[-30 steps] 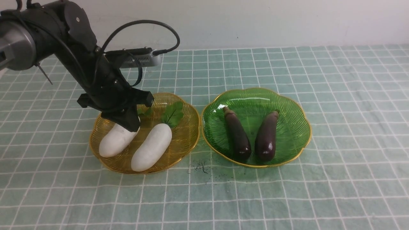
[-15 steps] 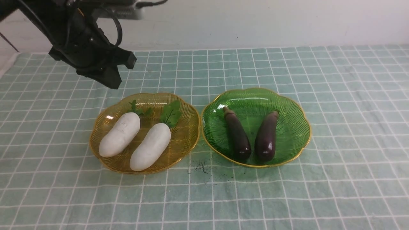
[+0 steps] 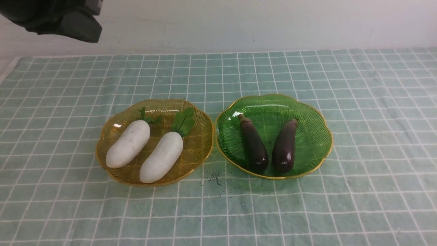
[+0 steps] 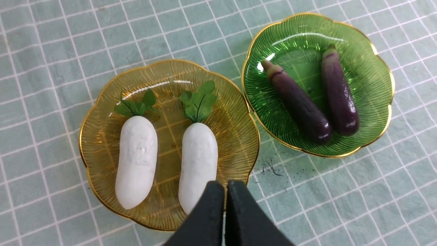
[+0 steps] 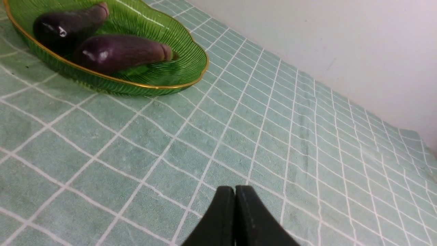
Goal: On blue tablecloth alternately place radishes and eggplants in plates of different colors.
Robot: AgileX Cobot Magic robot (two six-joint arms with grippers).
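Observation:
Two white radishes lie side by side in the amber plate on the blue tablecloth. Two dark purple eggplants lie in the green plate to its right. My left gripper hangs high above the amber plate, shut and empty; only its dark tip shows at the top left of the front view. My right gripper is shut and empty, low over bare cloth away from the green plate; it is out of the front view.
A pale wall runs behind the cloth's far edge. Dark specks and threads lie on the cloth in front of the gap between the plates. The cloth's left edge shows at the far left.
My left gripper has lifted from the left radish in the amber plate, up and back to the top left. The radishes and eggplants have stayed in place.

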